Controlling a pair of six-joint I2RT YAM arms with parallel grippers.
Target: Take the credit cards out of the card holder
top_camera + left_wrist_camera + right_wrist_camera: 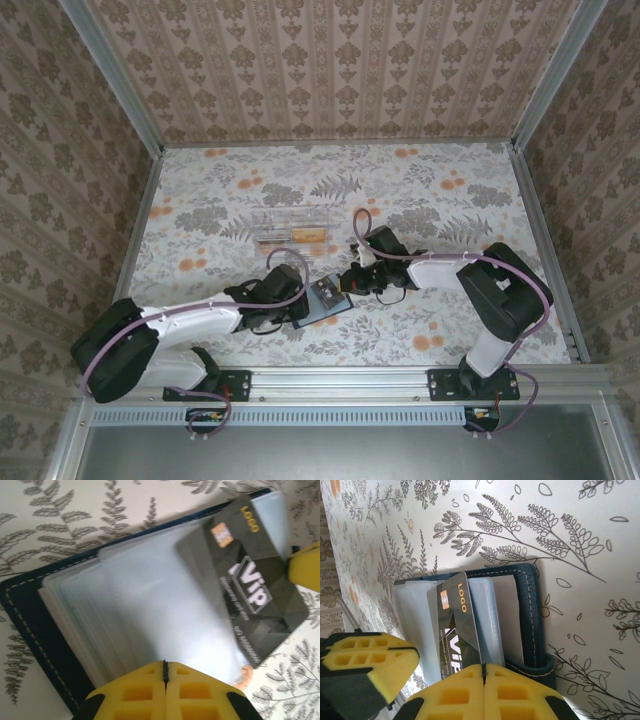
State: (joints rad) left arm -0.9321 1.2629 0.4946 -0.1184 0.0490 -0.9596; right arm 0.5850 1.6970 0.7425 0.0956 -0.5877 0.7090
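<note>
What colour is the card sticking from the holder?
Black card, white and gold lettering; left wrist view.

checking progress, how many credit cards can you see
1: a black VIP card with a gold chip, sticking partly out of the clear sleeves of the open dark navy card holder. More may be hidden inside.

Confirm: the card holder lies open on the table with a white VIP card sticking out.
Not white: the VIP card is black, as the left wrist view shows. The card holder does lie open on the table, card sticking out.
</note>
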